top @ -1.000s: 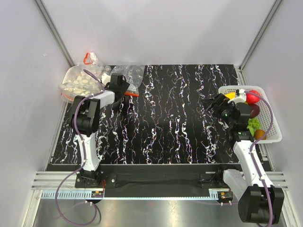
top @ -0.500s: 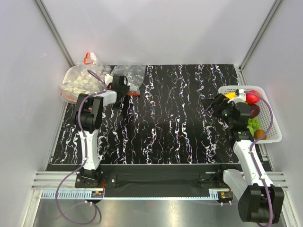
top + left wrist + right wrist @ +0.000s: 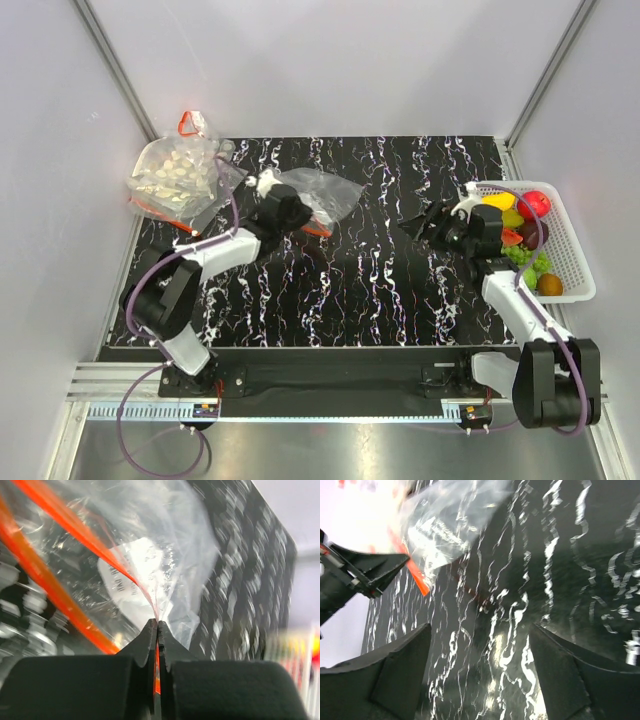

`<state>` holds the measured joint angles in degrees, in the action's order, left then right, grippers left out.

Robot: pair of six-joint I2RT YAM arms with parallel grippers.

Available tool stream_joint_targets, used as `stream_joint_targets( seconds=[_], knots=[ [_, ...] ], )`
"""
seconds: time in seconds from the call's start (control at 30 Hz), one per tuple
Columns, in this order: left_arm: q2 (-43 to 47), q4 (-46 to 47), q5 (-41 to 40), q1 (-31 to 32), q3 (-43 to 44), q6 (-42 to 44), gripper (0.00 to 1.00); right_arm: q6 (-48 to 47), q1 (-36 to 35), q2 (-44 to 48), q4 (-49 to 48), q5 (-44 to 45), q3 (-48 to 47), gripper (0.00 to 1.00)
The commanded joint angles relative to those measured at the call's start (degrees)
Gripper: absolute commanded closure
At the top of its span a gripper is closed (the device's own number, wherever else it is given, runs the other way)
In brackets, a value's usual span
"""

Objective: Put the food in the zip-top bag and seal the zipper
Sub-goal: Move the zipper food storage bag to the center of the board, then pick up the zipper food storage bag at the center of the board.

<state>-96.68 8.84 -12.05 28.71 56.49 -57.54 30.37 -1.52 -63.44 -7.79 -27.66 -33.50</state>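
Zip-top bag (image 3: 322,192): empty, left gripper (image 3: 157,626) clenched on its zipper (image 3: 55,592). Right gripper (image 3: 480,630): jaws apart, holding nothing. Food (image 3: 520,236) in basket (image 3: 572,265); loading and sealing outstanding.

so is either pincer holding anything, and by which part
The left pincer pinches the zip-top bag at its red-orange zipper edge; the right pincer is open, holding nothing.

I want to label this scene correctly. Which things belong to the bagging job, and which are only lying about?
Job:
- zip-top bag, pinched by the shut left gripper
- zipper
- food
- right gripper, open

Lying about:
- larger bag of whitish pieces
- white basket holding the food
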Motion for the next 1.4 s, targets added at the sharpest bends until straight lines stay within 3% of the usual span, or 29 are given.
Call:
stream_joint_targets(
  seconds=[0.0,0.1,0.2,0.33,0.5,0.6,0.63,0.7,0.77,0.9,0.97,1.07,1.2,1.27,1.37],
  knots=[
    [4.0,-0.7,-6.1,8.2,0.5,7.1,1.00,-2.9,-2.9,-2.8,1.0,-2.3,-6.0,0.17],
    [4.3,-6.1,-11.9,14.2,3.4,13.1,1.00,-4.4,-5.0,-4.4,3.3,-4.3,-8.8,0.23],
    [4.6,-8.7,-12.3,17.1,4.2,16.7,1.00,-6.3,-8.5,-4.2,4.3,-4.3,-10.3,0.32],
    [7.3,-4.6,-2.5,18.2,0.0,24.2,1.00,-7.6,-11.6,-5.0,4.4,-2.9,-11.0,0.41],
    [8.4,2.6,7.7,18.9,-7.3,25.3,0.98,-8.7,-15.0,-10.1,5.0,-2.8,-12.5,0.29],
    [7.5,5.9,11.8,19.0,-9.3,25.7,0.70,-9.7,-17.7,-12.4,5.2,-0.7,-12.9,0.28],
    [7.6,5.8,11.8,19.0,-9.6,25.4,0.42,-9.9,-18.3,-12.8,5.2,-0.4,-13.1,0.27],
    [9.0,5.9,11.8,19.0,-11.0,25.0,0.20,-10.2,-19.8,-13.6,5.0,0.6,-13.5,0.27],
    [12.9,6.6,10.5,19.0,-13.7,24.4,0.06,-10.6,-21.2,-13.9,5.6,1.5,-14.3,0.28],
    [20.6,2.3,4.3,18.5,-16.8,22.7,0.03,-12.5,-24.2,-13.6,7.5,4.7,-16.1,0.32],
    [24.8,0.5,2.7,16.3,-18.9,20.7,0.03,-13.6,-25.7,-13.8,11.1,6.6,-17.2,0.40],
    [30.6,-0.6,7.0,9.6,-23.1,15.9,0.04,-15.5,-28.5,-14.4,13.1,8.6,-18.3,0.48],
    [37.7,-1.2,11.8,2.6,-27.0,14.2,0.05,-19.4,-33.4,-17.3,16.1,11.0,-20.2,0.51],
    [38.8,-3.7,11.8,1.6,-26.1,15.8,0.05,-20.4,-36.8,-20.3,17.9,14.4,-22.6,0.51],
    [39.1,-7.3,9.2,1.3,-25.1,19.3,0.05,-22.7,-41.2,-25.1,21.7,20.9,-26.3,0.40]
  ],
)
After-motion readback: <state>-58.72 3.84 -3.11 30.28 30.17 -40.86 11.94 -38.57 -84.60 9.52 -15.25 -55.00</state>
